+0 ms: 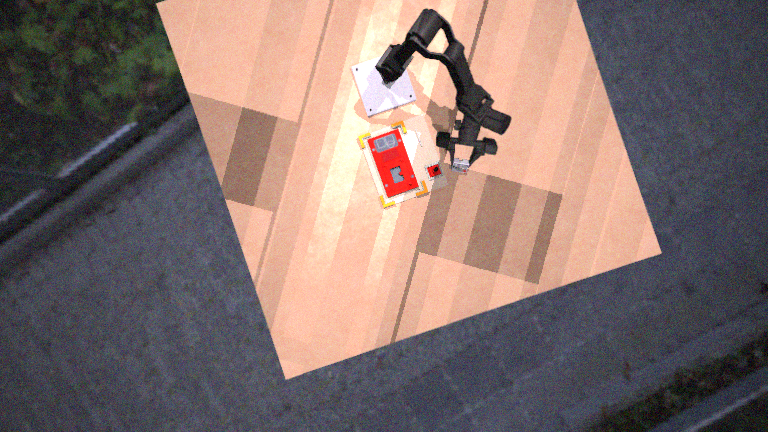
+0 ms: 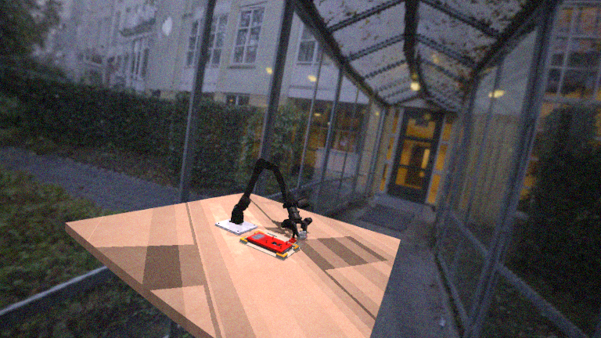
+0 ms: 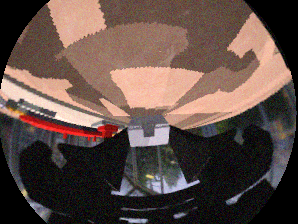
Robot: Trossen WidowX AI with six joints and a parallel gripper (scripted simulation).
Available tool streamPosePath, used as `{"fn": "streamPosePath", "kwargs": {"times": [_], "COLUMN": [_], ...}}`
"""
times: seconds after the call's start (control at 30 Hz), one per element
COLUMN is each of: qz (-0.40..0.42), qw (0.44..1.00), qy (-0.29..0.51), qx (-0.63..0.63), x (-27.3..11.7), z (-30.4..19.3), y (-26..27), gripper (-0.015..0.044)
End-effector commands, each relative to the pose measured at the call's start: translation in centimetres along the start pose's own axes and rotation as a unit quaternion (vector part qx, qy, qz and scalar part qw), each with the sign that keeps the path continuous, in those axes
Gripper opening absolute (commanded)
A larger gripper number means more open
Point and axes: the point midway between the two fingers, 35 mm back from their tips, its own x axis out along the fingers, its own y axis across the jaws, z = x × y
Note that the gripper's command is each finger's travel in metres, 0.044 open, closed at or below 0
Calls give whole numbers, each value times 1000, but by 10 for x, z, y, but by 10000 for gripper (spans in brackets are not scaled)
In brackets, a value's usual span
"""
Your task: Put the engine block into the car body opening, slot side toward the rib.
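Observation:
My gripper (image 1: 460, 161) (image 2: 301, 233) is shut on the grey engine block (image 1: 460, 166) (image 2: 302, 235) (image 3: 149, 136). The block is low over the table, beside the board; whether it touches the table I cannot tell. A dark slot shows on its side in the wrist view. The red car body (image 1: 402, 161) (image 2: 262, 239) (image 3: 50, 126) lies flat to the left of the gripper in the top view. Its opening (image 1: 396, 175) shows grey inside, with a red rib jutting in. No block is in it.
The pale board (image 1: 428, 151) carries the car body between yellow corner brackets (image 1: 387, 202) (image 2: 281, 253). A small red piece with a black top (image 1: 433, 170) stands between car body and gripper. The arm's white base plate (image 1: 382, 102) (image 2: 235, 228) is behind the board.

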Motion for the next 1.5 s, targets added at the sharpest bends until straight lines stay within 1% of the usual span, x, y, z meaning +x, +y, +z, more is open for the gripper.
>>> {"fn": "streamPosePath", "kwargs": {"times": [0.0,0.3,0.53,0.87,1.47], "qz": [0,0,1,3,0], "qw": [1000,1000,1000,1000,1000], "qy": [0,0,-2,-5,-6], "qx": [0,0,0,-1,-3], "x": [0,0,-3,-44,-42], "z": [0,0,-1,-4,-3], "y": [0,0,0,-1,-2], "gripper": [210,440,440,440,440]}}
